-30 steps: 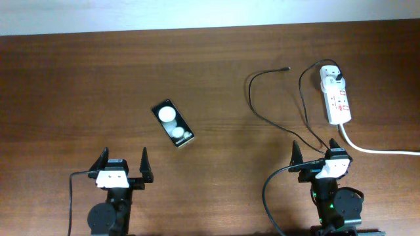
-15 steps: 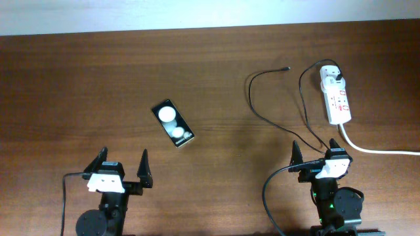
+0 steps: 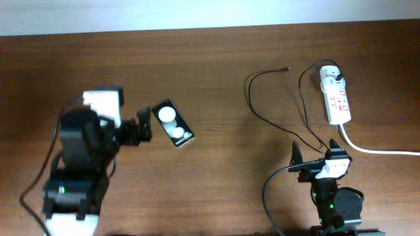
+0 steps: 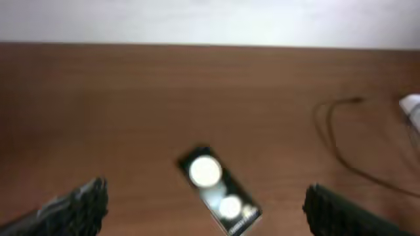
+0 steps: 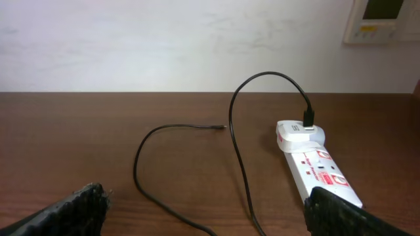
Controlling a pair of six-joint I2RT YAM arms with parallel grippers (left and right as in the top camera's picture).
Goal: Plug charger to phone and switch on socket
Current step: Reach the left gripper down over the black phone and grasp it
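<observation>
The black phone (image 3: 172,123) lies flat and slanted on the brown table, with two white round blobs on its face. My left gripper (image 3: 138,128) is open and empty just left of it. In the blurred left wrist view the phone (image 4: 220,196) sits between and ahead of the open fingers (image 4: 205,191). The thin black charger cable (image 3: 252,105) curls from its free plug tip (image 3: 287,68) to its white plug head (image 3: 332,75), seated in the far end of the white socket strip (image 3: 337,101). My right gripper (image 3: 315,148) is open and empty near the front edge, over the cable (image 5: 239,164), with the socket (image 5: 321,174) ahead right.
The socket's thick white cord (image 3: 380,151) runs off to the right edge. A pale wall stands behind the table's far edge, with a wall panel (image 5: 384,18) at the upper right. Bare table (image 3: 216,52) lies between phone and cable.
My left arm has risen from its rest at the front edge and swung forward, bringing its open gripper beside the phone. The right arm, phone, cable and socket have not moved.
</observation>
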